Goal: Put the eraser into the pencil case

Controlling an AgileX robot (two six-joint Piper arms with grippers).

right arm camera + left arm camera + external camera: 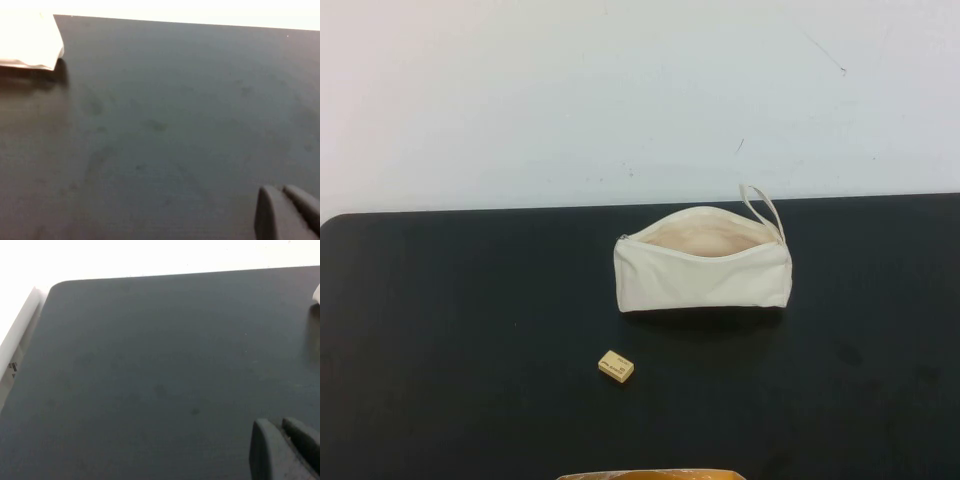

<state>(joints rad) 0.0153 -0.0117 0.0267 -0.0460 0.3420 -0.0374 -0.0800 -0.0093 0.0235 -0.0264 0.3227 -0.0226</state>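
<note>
Clearly, the pencil case (703, 272) lies on the black table (440, 330) near its far edge, its zip open so that the beige lining shows, and its loop strap (763, 208) rises at the end toward the robot's right. The eraser (616, 367) lies flat on the table, nearer the robot and apart from the case. Each wrist view shows dark fingertips of the left gripper (282, 442) and the right gripper (286, 207), seemingly close together above the table.
</note>
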